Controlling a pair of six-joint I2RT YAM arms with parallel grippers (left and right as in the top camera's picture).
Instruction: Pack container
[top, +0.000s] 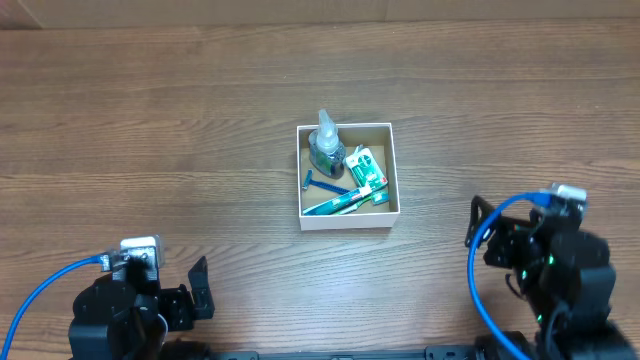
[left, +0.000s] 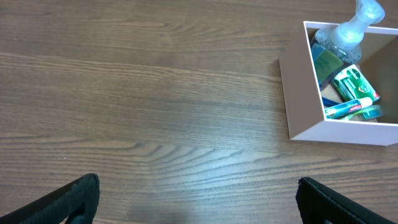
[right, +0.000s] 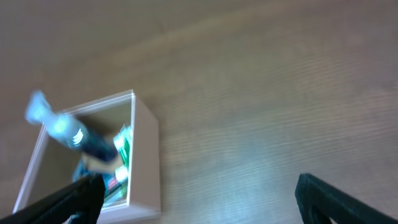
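No lettering reads clearly; the green packet (left: 355, 84) in the container (left: 303, 93) bears print (too small to make out).

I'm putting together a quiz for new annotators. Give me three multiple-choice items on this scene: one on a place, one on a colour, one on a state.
1. Where is the bottle?
A. Standing in the container, at its upper-left corner in the overhead view
B. Lying outside it
C. Tipped over in its lower-right corner

2. What colour is the razor?
A. Red
B. Blue
C. Yellow

3. The left gripper and right gripper are:
A. Open and empty
B. Both shut on the razor
C. Both shut on the container's rim

Answers:
1 A: the overhead view shows the bottle upright in that corner.
2 B: its handle shows blue against the brown floor of the container.
3 A: each wrist view shows the fingers wide apart with nothing between them.
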